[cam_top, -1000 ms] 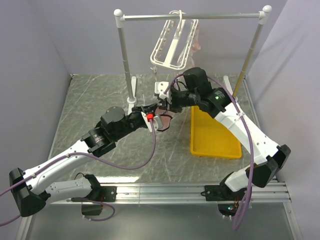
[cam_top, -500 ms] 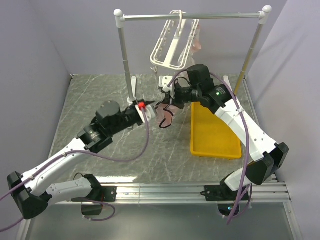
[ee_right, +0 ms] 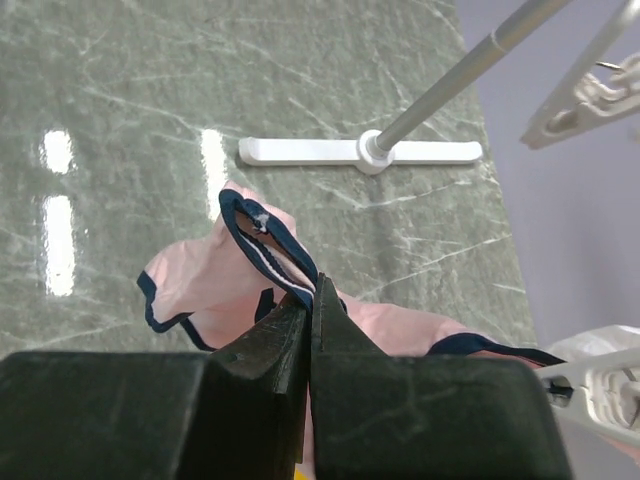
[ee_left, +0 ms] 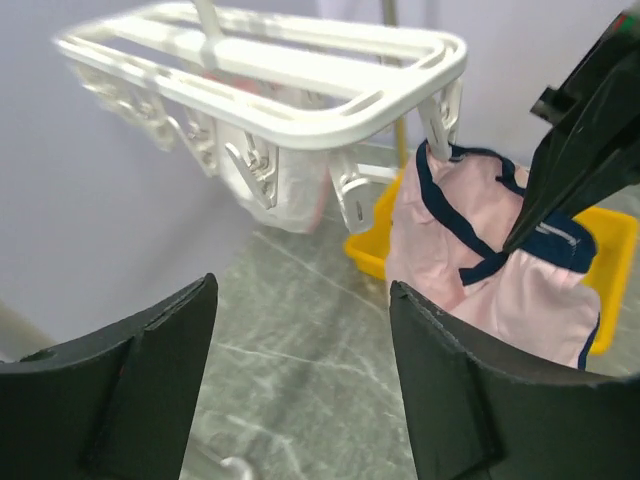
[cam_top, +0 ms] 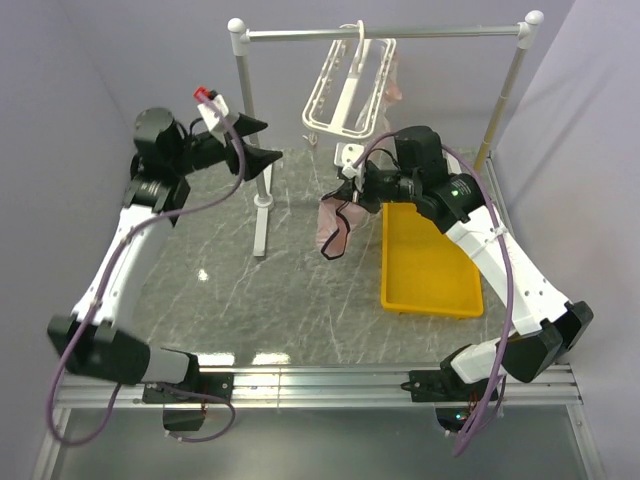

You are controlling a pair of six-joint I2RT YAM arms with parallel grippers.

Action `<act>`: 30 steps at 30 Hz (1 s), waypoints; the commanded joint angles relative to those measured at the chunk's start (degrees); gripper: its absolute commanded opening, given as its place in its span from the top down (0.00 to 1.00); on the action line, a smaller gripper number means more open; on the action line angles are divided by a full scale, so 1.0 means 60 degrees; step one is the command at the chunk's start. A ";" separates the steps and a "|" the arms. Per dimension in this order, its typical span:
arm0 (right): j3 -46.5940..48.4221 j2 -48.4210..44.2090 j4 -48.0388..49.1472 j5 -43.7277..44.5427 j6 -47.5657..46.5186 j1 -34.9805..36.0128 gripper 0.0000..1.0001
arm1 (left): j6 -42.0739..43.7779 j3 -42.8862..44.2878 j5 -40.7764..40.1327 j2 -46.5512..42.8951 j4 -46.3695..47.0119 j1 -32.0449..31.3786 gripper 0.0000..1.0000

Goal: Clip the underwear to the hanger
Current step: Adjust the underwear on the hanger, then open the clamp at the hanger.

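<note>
Underwear (cam_top: 333,222) hanging mid-frame; my right gripper (ee_right: 311,300) clenching its navy trim. My left gripper (cam_top: 266,142) gaping, empty, upper left. Am judging: be pulling trim taut under hanger (cam_top: 350,85), then feeding it into free clip (ee_left: 352,195).

In the left wrist view the top edge cuts off the hook of the hanger (ee_left: 300,65), and its left end is blurred. In the right wrist view the right arm's fingers (ee_right: 265,345) hide the lower part of the underwear (ee_right: 200,280).
</note>
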 commanded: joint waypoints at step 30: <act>-0.1480 -0.0096 0.5694 0.4784 0.2527 0.0036 1.00 | -0.3790 0.2728 0.4886 0.4165 0.5168 -0.0657 0.41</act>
